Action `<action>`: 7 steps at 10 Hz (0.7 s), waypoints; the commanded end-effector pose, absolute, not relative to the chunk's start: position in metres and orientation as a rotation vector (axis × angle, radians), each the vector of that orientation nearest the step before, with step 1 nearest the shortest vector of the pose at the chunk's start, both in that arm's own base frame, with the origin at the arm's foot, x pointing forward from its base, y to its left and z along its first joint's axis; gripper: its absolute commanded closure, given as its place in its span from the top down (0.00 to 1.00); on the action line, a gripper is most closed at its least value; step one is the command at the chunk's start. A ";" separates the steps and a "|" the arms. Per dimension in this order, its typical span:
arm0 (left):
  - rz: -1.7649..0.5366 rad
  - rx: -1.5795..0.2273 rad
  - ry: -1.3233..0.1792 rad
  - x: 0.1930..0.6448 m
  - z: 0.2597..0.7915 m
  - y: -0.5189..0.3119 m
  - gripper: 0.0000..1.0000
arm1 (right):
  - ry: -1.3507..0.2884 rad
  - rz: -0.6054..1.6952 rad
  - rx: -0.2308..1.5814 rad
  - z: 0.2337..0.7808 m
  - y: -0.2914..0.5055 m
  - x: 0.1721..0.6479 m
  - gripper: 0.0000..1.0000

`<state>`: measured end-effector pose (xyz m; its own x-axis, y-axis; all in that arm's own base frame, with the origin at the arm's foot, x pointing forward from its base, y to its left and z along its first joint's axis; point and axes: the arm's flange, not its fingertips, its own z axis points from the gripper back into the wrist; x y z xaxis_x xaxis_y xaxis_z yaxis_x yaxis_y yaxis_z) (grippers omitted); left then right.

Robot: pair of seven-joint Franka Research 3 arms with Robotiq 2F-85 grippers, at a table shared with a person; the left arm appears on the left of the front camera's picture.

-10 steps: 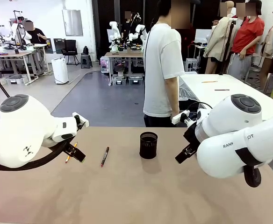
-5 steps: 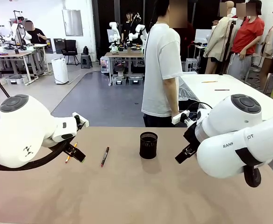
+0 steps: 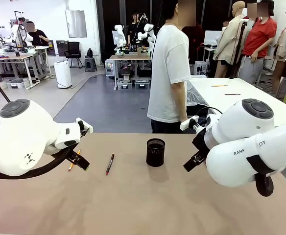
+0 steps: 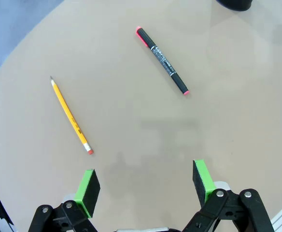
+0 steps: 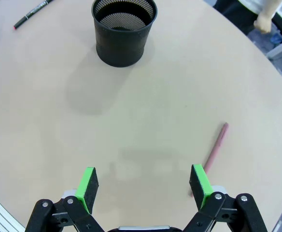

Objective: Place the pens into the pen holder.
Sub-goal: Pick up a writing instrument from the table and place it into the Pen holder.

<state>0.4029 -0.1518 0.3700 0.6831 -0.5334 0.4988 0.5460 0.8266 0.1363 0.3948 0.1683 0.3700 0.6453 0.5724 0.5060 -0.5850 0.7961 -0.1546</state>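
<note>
Left pincer (image 4: 145,181) and right pincer (image 5: 144,181) gape empty above the plain tan counter (image 3: 148,208); beyond, grey workshop floor (image 3: 104,103), cluttered tables (image 3: 129,58).

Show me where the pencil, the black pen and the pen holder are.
pencil (image 4: 70,115), left wrist view, middle of the shaft.
black pen (image 4: 162,61), left wrist view, middle of the barrel.
pen holder (image 5: 120,48), right wrist view, outer mesh wall.

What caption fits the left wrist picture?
Open left gripper hovers over a yellow pencil and a black pen lying apart on the table.
</note>
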 end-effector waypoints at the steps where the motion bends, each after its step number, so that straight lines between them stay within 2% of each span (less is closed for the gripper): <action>1: -0.605 -0.024 -0.552 0.403 0.370 -0.152 1.00 | -0.568 0.658 0.024 0.370 0.168 0.395 1.00; 2: -0.605 -0.024 -0.552 0.403 0.370 -0.152 1.00 | -0.568 0.659 0.024 0.370 0.168 0.395 1.00; 3: -0.624 0.004 -0.520 0.401 0.371 -0.150 1.00 | -0.535 0.716 0.108 0.371 0.169 0.389 1.00; 4: -0.642 -0.024 -0.453 0.399 0.376 -0.156 1.00 | -0.516 0.733 0.134 0.375 0.169 0.388 1.00; 6: -0.718 -0.197 -0.356 0.397 0.389 -0.158 1.00 | -0.478 0.765 0.219 0.378 0.172 0.384 1.00; 7: -0.760 -0.297 -0.369 0.395 0.403 -0.162 1.00 | -0.470 0.785 0.246 0.384 0.171 0.385 1.00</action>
<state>0.3856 -0.1833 0.3818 0.6826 -0.6045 0.4108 0.6743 0.7376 -0.0351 0.3720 0.1945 0.3765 0.6307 0.6034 0.4881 -0.6909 0.7229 -0.0009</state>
